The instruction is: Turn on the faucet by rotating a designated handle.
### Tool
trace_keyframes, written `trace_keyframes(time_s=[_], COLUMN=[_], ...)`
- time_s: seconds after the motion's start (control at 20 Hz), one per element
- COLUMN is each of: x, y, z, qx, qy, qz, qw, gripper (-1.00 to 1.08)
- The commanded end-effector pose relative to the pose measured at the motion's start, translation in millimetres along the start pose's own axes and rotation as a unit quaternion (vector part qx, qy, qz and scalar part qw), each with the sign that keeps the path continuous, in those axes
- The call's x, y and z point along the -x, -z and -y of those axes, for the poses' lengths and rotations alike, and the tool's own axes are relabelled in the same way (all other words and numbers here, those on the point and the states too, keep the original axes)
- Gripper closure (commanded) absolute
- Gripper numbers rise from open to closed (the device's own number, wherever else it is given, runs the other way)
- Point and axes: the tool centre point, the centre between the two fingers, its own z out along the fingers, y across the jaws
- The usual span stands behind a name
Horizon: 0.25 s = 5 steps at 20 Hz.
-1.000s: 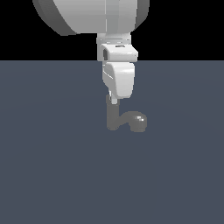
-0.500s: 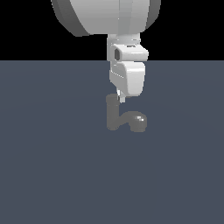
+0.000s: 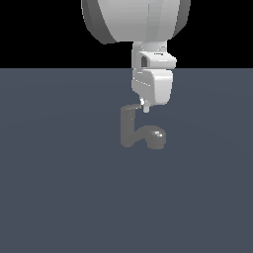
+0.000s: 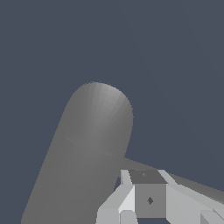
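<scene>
Above the handle (image 3: 132, 106), the claw (image 3: 145, 106).

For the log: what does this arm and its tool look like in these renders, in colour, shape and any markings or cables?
The arm is a wide, rounded, light grey shell with darker shading at its edges. Below it sits a boxy white wrist block with a small dark recess. The tool ends in pale, angular, faceted fingers; the wrist view shows a small dark diamond mark on a grey face. No cables or lettering show.

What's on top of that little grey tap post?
A thin grey lever handle juts sideways from the top of the matte grey faucet post. The white gripper hangs right over its far end, covering it, so contact cannot be told.
</scene>
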Motion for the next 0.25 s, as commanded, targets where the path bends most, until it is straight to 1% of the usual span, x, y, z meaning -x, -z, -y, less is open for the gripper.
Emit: trace_keyframes(time_s=[0.0, 0.15, 0.2], x=[-29, -41, -41], y=[-2, -2, -2], z=[0, 4, 4], qx=[0.000, 0.000, 0.000], qy=[-0.019, -0.022, -0.022], qz=[-0.002, -0.002, -0.002], qw=[0.9998, 0.9998, 0.9998], gripper=[1.08, 1.08, 1.08])
